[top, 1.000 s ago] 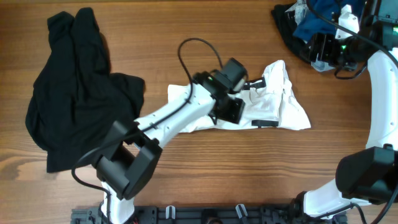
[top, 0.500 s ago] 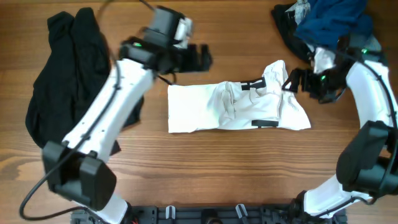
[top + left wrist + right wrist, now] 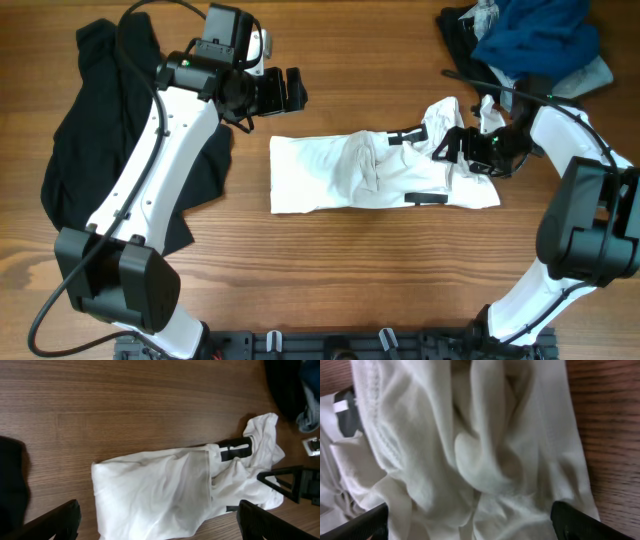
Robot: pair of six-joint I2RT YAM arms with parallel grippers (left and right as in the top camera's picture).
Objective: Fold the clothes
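The white T-shirt (image 3: pixel 370 172) lies partly folded in the middle of the table, flat on its left half and bunched on its right, with black stripe print showing. My left gripper (image 3: pixel 283 92) is open and empty, raised above the table beyond the shirt's far left corner; its view looks down on the shirt (image 3: pixel 165 495). My right gripper (image 3: pixel 453 146) is open just over the bunched right end, fingers either side of the crumpled white cloth (image 3: pixel 475 460), with nothing held.
A black garment (image 3: pixel 120 150) lies spread at the left of the table. A pile of dark and blue clothes (image 3: pixel 530 40) sits at the far right corner. Bare wood (image 3: pixel 380 270) lies in front of the shirt.
My left arm has left the shirt's middle and swung up to the far left. My right arm has come down from the far right pile to the shirt's right end.
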